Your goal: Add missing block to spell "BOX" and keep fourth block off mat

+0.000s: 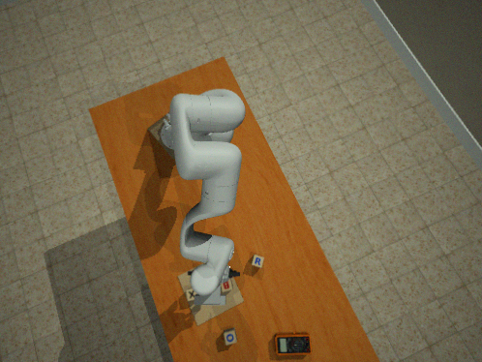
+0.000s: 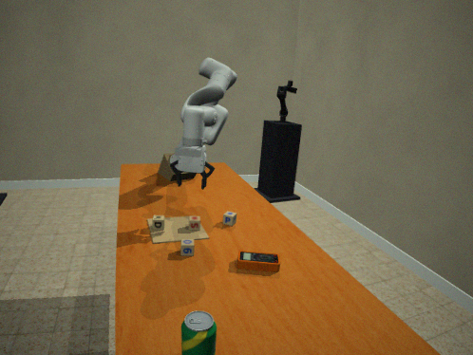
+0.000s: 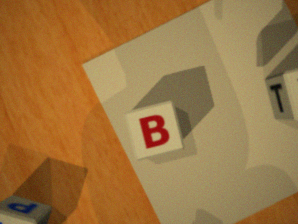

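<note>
A pale mat point(image 1: 209, 314) point(image 2: 172, 234) point(image 3: 225, 160) lies on the orange table. A block with a red B point(image 1: 225, 286) point(image 2: 194, 222) point(image 3: 156, 132) sits on it, letter up. A block with a black X point(image 1: 192, 293) point(image 2: 158, 222) sits on the mat with a gap between them; in the wrist view this block point(image 3: 285, 97) is cut off at the right edge. A block with a blue O point(image 1: 229, 337) point(image 2: 187, 247) stands off the mat, just past its far edge. A block with a blue R point(image 1: 257, 261) point(image 2: 230, 217) point(image 3: 25, 211) stands off the mat beside the B. My gripper point(image 2: 191, 181) is open and empty, hanging high above the mat.
An orange multimeter point(image 1: 292, 345) point(image 2: 258, 260) lies beyond the O block. A green can point(image 2: 198, 333) stands at the far end of the table. A black pedestal point(image 2: 280, 158) stands on the floor beside the table.
</note>
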You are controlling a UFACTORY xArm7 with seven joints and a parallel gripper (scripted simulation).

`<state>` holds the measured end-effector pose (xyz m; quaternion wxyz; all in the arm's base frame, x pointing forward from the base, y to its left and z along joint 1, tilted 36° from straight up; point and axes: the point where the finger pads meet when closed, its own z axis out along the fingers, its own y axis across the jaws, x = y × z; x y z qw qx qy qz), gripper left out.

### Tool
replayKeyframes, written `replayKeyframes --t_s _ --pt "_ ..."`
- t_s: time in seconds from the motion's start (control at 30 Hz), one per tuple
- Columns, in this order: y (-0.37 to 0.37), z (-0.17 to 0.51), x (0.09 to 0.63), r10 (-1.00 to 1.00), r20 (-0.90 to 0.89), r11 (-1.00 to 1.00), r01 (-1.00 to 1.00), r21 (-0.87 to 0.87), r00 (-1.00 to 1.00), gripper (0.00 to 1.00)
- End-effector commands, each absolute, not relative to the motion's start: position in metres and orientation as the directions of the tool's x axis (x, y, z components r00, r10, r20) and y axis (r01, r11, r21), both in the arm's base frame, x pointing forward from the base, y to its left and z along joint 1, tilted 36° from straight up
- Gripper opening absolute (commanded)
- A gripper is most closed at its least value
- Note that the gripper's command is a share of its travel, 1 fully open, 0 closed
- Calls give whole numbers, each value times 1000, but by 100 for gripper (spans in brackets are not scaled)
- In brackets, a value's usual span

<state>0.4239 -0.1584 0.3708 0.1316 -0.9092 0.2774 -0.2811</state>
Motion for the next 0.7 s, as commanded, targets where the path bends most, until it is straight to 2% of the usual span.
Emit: replayKeyframes --t_s 0.0,0.4,0.67 --pt "-179 402 462 -573 440 -815 -425 -394 691 100" --pt "-237 445 543 -579 441 -811 -431 -396 686 100" --pt "-241 447 548 -581 441 -810 -432 -396 684 100"
